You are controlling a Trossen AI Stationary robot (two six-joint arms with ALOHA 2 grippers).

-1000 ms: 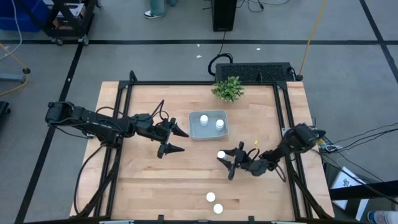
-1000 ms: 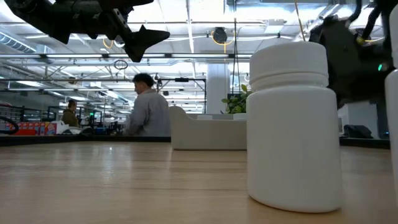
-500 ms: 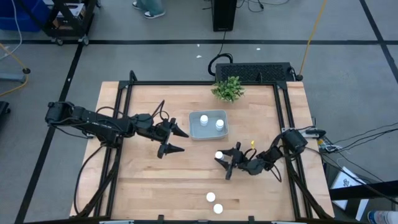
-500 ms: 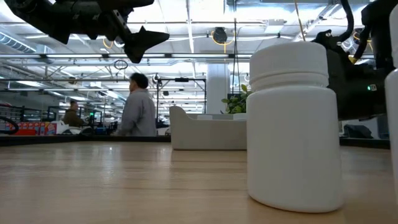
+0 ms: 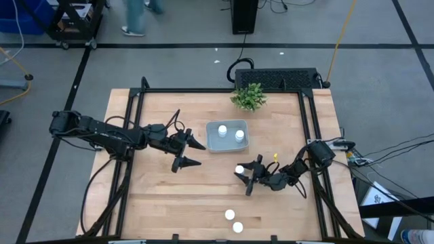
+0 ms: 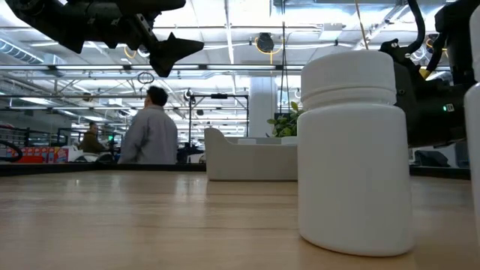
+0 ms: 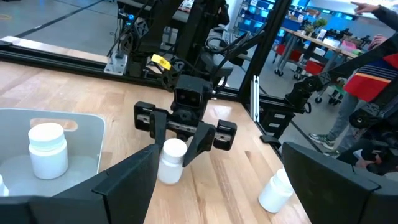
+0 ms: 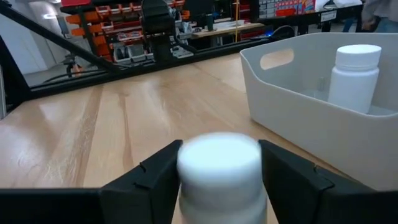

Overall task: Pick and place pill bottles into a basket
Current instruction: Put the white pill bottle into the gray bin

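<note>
The basket [image 5: 227, 136] sits on the wooden table [image 5: 156, 203] just in front of the small green plant [image 5: 248, 97], and it serves as the anchor for everything else. Inside it stand 2 pill bottles [image 5: 222, 131], upright and apart from each other, 1 toward each end; the right wrist view shows 1 of them [image 8: 354, 76] against the basket's inner wall. Just beyond the basket's near right corner, on the side away from the plant, a 3rd bottle [image 5: 240, 169] stands upright on the table, and the right gripper [image 5: 245, 179] lies low around it. Its 2 dark fingers [image 8: 142, 184] flank the white cap [image 8: 219, 163] on either side, close to it; whether they press on it or stand just clear, the views do not settle. The left wrist view shows the same bottle [image 7: 171, 160] between those fingers from the front. The left gripper [image 5: 192, 153] hovers above the table on the basket's left side, near it but apart, its fingers spread wide and holding nothing. Farther from the basket, near the table's front edge, 2 more bottles [image 5: 230, 215] stand close together, well apart from both grippers. In the low view a person [image 6: 148, 135] shows in the room behind the basket.
</note>
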